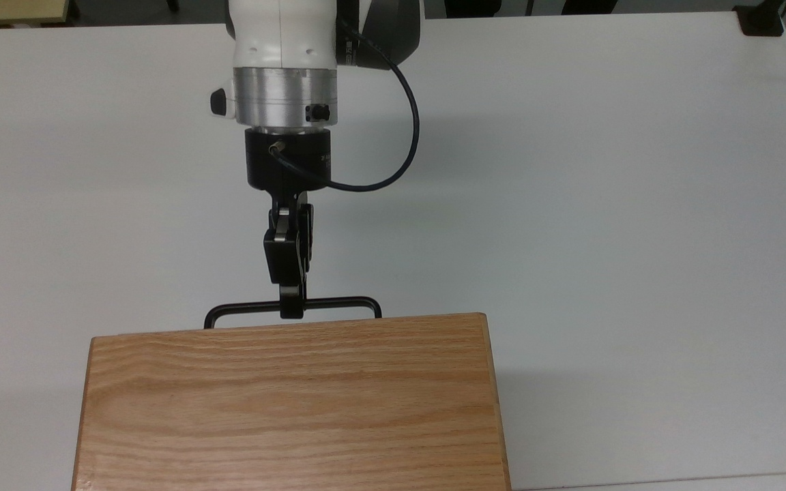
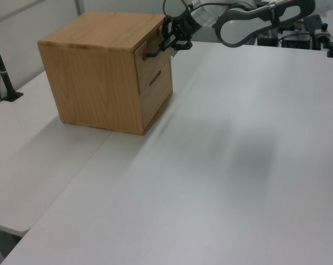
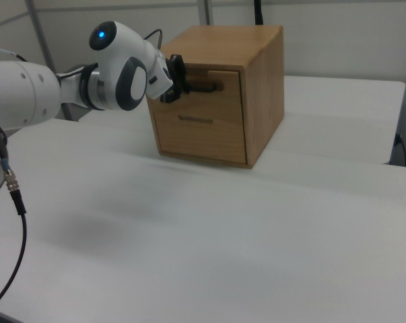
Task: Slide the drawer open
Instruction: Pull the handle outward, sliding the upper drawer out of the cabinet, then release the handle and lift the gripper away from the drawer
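The drawer (image 3: pixel 219 101) is the upper one in the oak cabinet (image 1: pixel 290 402); its front stands slightly proud of the casing in the right view and the left view (image 2: pixel 160 61). Its long black bar handle (image 1: pixel 338 302) sticks out past the cabinet's top edge in the top view. My gripper (image 1: pixel 292 310) is shut on the middle of that handle, one finger above the other, with the arm reaching in from the top view's upper side. The same grip on the handle (image 3: pixel 206 86) appears in the right view, at the gripper (image 3: pixel 178 87), and in the left view (image 2: pixel 169 43).
A lower drawer (image 3: pixel 199 134) with a cut-out slot sits under the upper one. The cabinet stands on a white table (image 1: pixel 570 204) with wide bare room around it. A black cable (image 1: pixel 410 136) loops off my wrist. A black post (image 2: pixel 3 72) stands at the left view's left.
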